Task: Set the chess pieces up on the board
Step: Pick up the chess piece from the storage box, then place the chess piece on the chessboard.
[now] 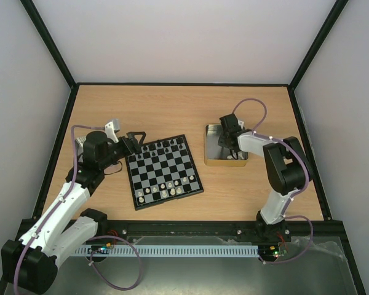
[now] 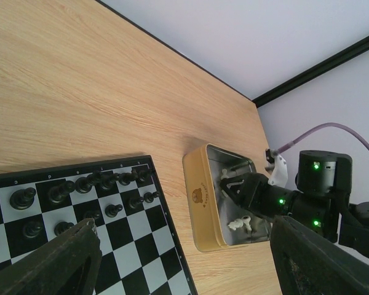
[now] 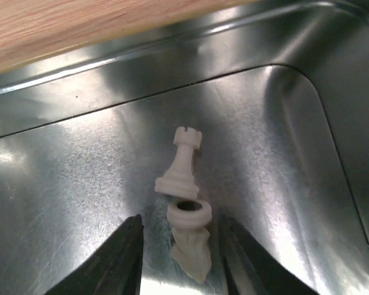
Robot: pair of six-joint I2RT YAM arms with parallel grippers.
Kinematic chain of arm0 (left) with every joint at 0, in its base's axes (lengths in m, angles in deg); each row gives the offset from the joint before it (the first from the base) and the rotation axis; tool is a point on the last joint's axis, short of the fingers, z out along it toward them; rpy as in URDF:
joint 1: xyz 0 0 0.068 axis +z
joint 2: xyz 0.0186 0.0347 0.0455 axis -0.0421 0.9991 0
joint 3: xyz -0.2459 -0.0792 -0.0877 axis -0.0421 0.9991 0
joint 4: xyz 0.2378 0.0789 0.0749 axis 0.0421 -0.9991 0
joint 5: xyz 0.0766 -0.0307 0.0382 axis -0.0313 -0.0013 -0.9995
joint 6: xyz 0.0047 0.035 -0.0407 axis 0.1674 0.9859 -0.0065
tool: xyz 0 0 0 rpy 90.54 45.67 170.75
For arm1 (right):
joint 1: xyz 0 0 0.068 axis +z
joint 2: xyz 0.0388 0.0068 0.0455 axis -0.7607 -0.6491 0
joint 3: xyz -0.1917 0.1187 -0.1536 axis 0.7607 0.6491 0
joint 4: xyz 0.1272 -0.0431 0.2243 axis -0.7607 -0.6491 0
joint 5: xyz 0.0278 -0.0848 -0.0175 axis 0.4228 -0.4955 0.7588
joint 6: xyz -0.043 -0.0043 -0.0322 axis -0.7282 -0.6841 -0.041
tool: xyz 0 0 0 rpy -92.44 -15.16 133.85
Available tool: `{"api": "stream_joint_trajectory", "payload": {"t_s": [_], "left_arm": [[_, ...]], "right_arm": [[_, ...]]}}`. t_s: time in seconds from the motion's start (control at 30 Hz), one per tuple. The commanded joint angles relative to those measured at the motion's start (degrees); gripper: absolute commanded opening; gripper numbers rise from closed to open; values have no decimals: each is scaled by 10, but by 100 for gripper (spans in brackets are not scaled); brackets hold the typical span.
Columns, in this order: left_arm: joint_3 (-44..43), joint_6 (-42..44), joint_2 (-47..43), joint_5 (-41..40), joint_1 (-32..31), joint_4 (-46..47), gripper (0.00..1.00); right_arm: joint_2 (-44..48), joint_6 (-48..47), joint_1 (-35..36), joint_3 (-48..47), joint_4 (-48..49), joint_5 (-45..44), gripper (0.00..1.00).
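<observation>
The right jaws stand partly apart, their dark fingers (image 3: 123, 258) on either side of a cream chess piece (image 3: 189, 236) whose hollow base is turned toward the camera. A gap shows on each side, so nothing is gripped. Just beyond it a cream rook (image 3: 183, 161) lies on its side; whether the two touch I cannot tell. Both rest on the shiny floor of the gold-rimmed tin (image 3: 67, 178), and two is all the right wrist view shows in it. The tin sits on the tabletop (image 1: 172, 107) to the right of the board (image 1: 166, 169), apart from it.

The left jaws are wide, their fingers (image 2: 55, 264) holding nothing, and they hover by the board's far left corner. On the board, black pieces (image 2: 104, 181) stand in the two far rows and white pieces (image 1: 166, 189) in the two near rows. Roughly a dozen black ones show in the left wrist view, with more cut off at the edge. The white ones are too small to count.
</observation>
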Motion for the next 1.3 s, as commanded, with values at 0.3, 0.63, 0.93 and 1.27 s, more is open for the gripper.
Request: {"api": "stream_joint_trajectory", "payload": {"t_s": [0.3, 0.63, 0.93, 1.27], "left_arm": [[3, 10, -3, 5, -1, 8, 77], [-1, 1, 9, 43, -10, 29, 77], [-21, -48, 53, 135, -49, 85, 78], [-21, -179, 117, 250, -69, 181, 79]], "right_arm": [[-25, 10, -2, -17, -9, -17, 7], [141, -25, -2, 9, 10, 157, 7], [226, -76, 49, 40, 120, 488, 10], [222, -204, 156, -13, 75, 571, 13]]}}
